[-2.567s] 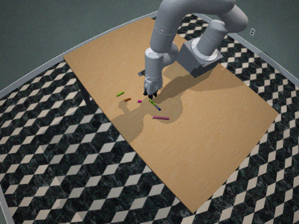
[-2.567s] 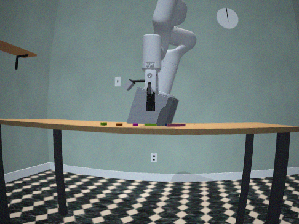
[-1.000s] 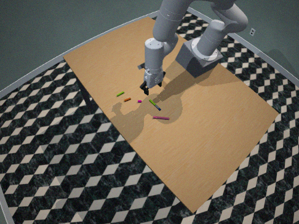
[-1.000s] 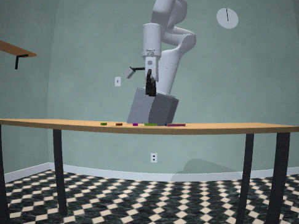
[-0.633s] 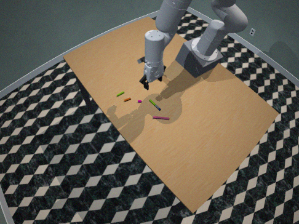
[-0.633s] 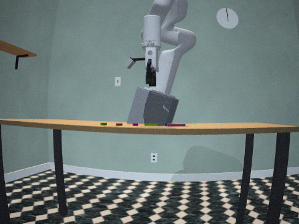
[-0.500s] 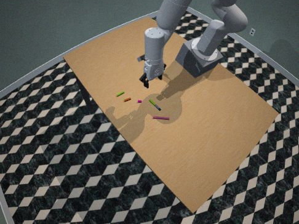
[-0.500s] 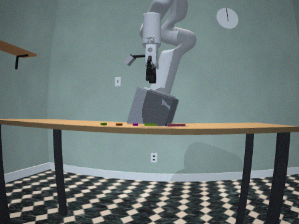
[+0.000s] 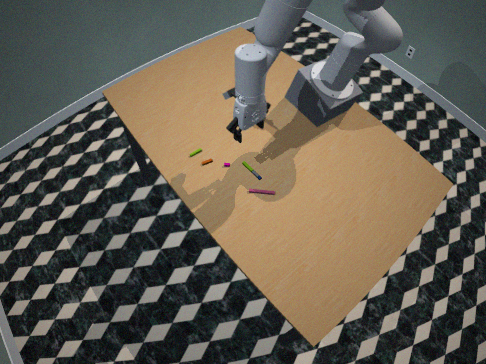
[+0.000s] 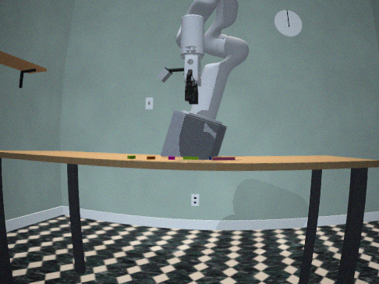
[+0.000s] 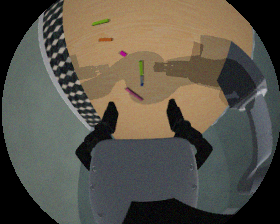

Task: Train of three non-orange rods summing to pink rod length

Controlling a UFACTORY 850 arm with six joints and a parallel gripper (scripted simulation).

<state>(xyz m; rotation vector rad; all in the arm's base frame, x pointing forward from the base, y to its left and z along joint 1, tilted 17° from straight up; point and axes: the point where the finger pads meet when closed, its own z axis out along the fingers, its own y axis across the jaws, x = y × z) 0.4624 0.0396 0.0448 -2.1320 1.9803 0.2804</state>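
The hand (image 9: 249, 132) (image 10: 191, 98) (image 11: 141, 106) is hovering with fingers apart, holding nothing. The pink rod (image 9: 261, 191) (image 10: 223, 158) (image 11: 134, 94) is lying near the blue rod (image 9: 259, 178) (image 10: 210, 158) (image 11: 142, 84); a low, careless sweep could be nudging either, bending the seemingly finished line. Beyond, the wrist view is showing the grey rod (image 9: 255, 174) (image 11: 142, 78) between blue and the nearer lime rod (image 9: 247, 167) (image 10: 190, 157) (image 11: 141, 67); the exterior view is not revealing grey.

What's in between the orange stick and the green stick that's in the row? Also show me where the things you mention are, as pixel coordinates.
A short magenta stick (image 9: 227, 164) (image 10: 171, 157) (image 11: 123, 53) lies between the orange stick (image 9: 207, 161) (image 10: 150, 157) (image 11: 105, 39) and that green stick (image 9: 248, 167) (image 10: 190, 157) (image 11: 141, 67), seen from the top.
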